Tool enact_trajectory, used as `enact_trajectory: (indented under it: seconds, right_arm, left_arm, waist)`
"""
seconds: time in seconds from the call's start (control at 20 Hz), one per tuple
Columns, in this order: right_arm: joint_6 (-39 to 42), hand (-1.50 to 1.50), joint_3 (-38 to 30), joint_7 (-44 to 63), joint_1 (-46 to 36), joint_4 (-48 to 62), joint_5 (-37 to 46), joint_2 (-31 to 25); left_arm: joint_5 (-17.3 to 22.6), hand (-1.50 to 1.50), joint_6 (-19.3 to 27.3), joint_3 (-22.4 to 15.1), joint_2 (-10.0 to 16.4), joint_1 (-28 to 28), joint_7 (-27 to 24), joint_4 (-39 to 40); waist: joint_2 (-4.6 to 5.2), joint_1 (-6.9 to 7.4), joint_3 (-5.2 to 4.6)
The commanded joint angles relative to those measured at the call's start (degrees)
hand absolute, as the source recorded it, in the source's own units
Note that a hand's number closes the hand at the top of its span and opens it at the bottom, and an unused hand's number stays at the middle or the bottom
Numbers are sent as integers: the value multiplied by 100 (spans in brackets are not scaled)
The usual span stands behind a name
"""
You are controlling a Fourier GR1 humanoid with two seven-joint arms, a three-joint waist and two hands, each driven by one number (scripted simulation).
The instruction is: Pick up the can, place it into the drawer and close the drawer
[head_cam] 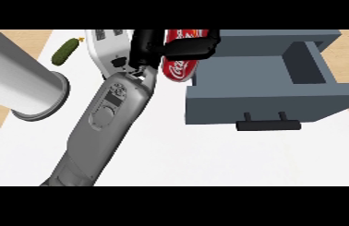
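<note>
Head view: black left hand (145, 47) curled round red can (178, 71), fingers wrapped across its upper half, can just beside left wall of open grey drawer (254, 106) on white bench (204, 158); green cucumber (65, 52) well apart, far left.

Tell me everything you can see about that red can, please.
The can is red with white script lettering and looks like shiny metal. The robot's black hand curls across its upper part and hides much of it, so only the rounded end nearer the viewer shows in full. It seems lifted off the counter, beside the left wall of the open grey drawer and not yet inside. Whether it touches that wall cannot be told.
</note>
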Motion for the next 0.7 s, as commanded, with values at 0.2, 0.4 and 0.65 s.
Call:
enact_trajectory:
  seconds: [0.2,0.4,0.65]
  right_arm:
    - [-138,-150,-81,295,-457,92,27,-128]
    - [59,-150,-55,-61,106,-46,20,77]
    - [9,-150,129,-151,-244,250,234,111]
  left_arm:
    - [427,150,487,-93,-1,-1532,8,1501]
    - [514,150,510,-25,-1,-2082,178,1789]
    - [1035,150,604,-185,-1,-2598,-383,2930]
  waist:
    - [20,-32,0]
    - [7,-44,2]
    - [45,-132,5]
